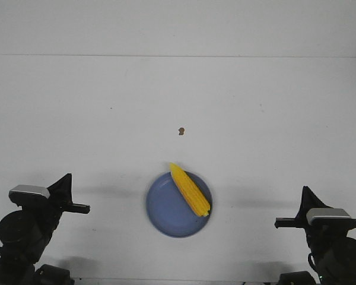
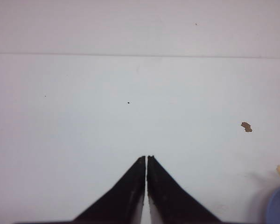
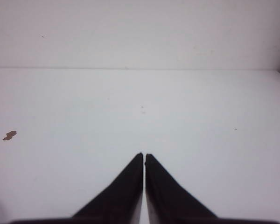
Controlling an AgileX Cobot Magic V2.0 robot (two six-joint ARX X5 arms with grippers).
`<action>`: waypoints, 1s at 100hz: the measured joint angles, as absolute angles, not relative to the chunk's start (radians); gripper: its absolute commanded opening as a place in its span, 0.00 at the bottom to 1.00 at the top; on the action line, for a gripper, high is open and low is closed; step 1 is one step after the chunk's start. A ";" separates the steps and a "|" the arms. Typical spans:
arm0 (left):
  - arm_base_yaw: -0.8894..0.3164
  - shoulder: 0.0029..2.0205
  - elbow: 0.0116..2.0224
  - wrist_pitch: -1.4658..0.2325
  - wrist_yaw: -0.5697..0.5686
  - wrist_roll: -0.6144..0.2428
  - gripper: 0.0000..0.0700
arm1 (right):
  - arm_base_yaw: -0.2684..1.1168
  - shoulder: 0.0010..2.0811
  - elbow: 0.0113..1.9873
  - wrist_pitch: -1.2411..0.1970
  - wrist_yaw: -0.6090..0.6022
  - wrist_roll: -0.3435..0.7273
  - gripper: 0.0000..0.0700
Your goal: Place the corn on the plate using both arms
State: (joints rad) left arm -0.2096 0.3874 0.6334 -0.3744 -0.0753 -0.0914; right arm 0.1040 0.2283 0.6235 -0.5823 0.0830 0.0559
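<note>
while bright yellow tapered corn [image 1: 190, 190] lies across blue plate [image 1: 163, 217], both tools closed, empty

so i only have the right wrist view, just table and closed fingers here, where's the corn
Observer: The corn lies on the plate, seen from the front.
Operator: fully on it?
Observer: No, its pointed tip pokes over the far rim.
Operator: left gripper holding anything?
Observer: No, the left gripper is shut on nothing, off to the plate's left.
Operator: mine near the plate?
Observer: The right gripper sits well to its right.
</note>
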 measured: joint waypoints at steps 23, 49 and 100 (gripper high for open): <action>-0.210 0.383 0.634 -0.374 -0.075 -0.091 0.02 | 0.104 0.228 0.624 -0.582 0.083 0.056 0.02; -0.210 0.379 0.633 -0.374 -0.075 -0.088 0.02 | 0.104 0.228 0.624 -0.582 0.083 0.056 0.02; -0.113 0.057 0.261 -0.084 -0.079 0.009 0.02 | 0.104 0.228 0.624 -0.582 0.083 0.056 0.02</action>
